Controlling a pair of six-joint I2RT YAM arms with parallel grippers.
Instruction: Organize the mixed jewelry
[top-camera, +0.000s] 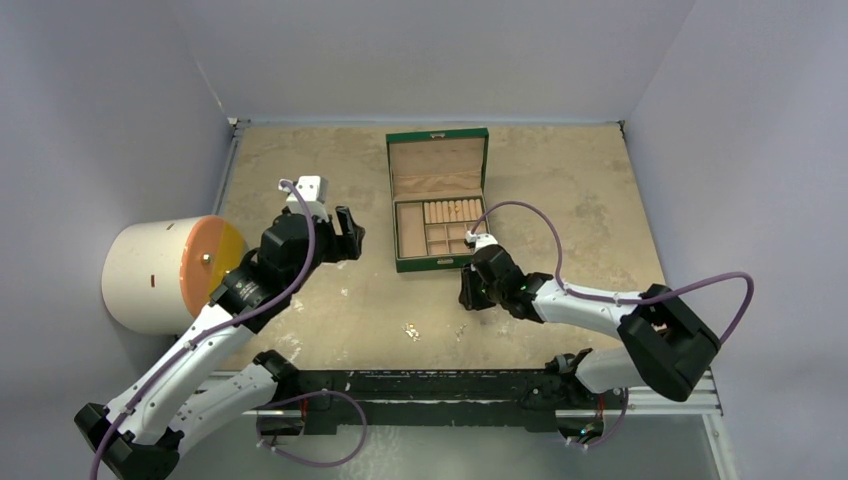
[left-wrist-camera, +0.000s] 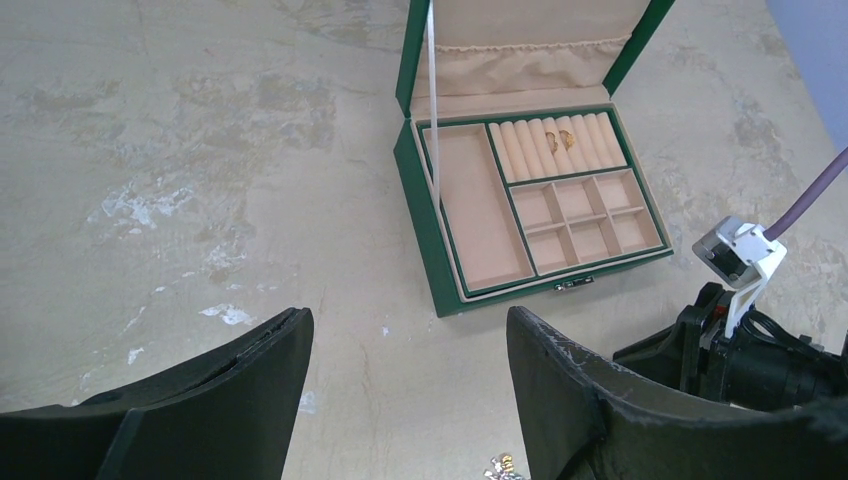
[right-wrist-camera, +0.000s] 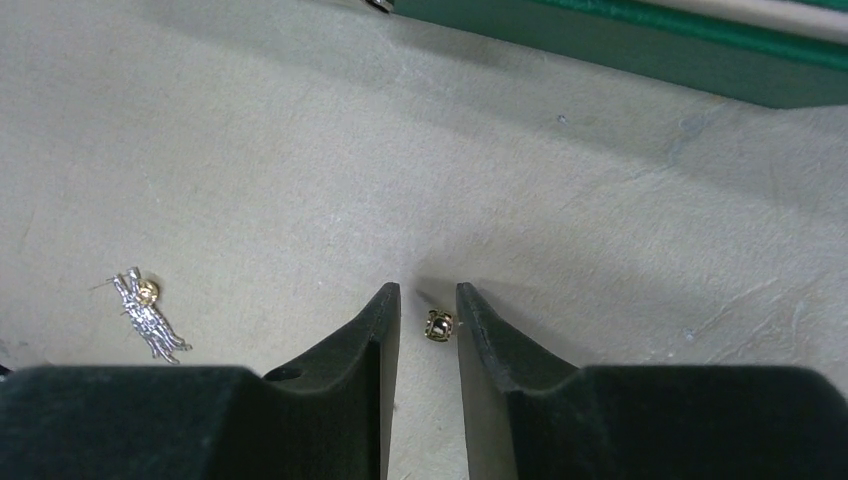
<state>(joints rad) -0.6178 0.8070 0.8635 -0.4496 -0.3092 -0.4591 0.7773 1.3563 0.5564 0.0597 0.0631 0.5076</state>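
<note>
Within right gripper (right-wrist-camera: 428, 293), seemingly loose: stud (right-wrist-camera: 438, 325)

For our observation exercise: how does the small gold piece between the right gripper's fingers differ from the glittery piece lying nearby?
The gold piece is plain gold and compact; the glittery piece is mostly silver, longer and branching. The gold piece lies between the fingers of the right gripper; the glittery piece lies apart, untouched. Both rest on the table, outside the green box.
</note>
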